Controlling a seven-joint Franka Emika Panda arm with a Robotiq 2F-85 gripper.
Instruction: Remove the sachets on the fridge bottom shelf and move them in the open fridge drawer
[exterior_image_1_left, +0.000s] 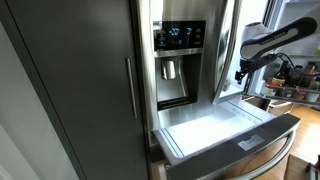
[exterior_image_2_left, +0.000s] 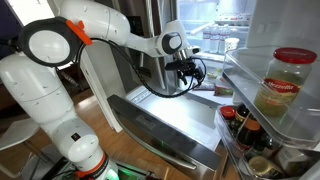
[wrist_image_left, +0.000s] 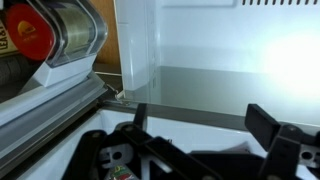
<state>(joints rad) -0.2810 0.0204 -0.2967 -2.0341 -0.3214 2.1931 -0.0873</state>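
Observation:
My gripper (exterior_image_1_left: 243, 72) hangs over the far right of the open fridge drawer (exterior_image_1_left: 215, 125), at the mouth of the fridge's bottom shelf (exterior_image_2_left: 215, 88). In the wrist view its two fingers (wrist_image_left: 205, 125) stand wide apart with nothing between them, facing the open drawer's white inside. The drawer's white inside (exterior_image_2_left: 170, 105) glows below the gripper (exterior_image_2_left: 185, 72). A small orange-brown patch (exterior_image_2_left: 224, 90) lies on the shelf edge; I cannot tell if it is a sachet. A small packet with a red and green label shows at the bottom of the wrist view.
The open fridge door's bins hold a big red-lidded jar (exterior_image_2_left: 288, 85), also in the wrist view (wrist_image_left: 50, 30), and bottles (exterior_image_2_left: 245, 135). The other fridge door with the dispenser (exterior_image_1_left: 180, 60) is closed. The drawer's steel front (exterior_image_1_left: 240, 142) juts out.

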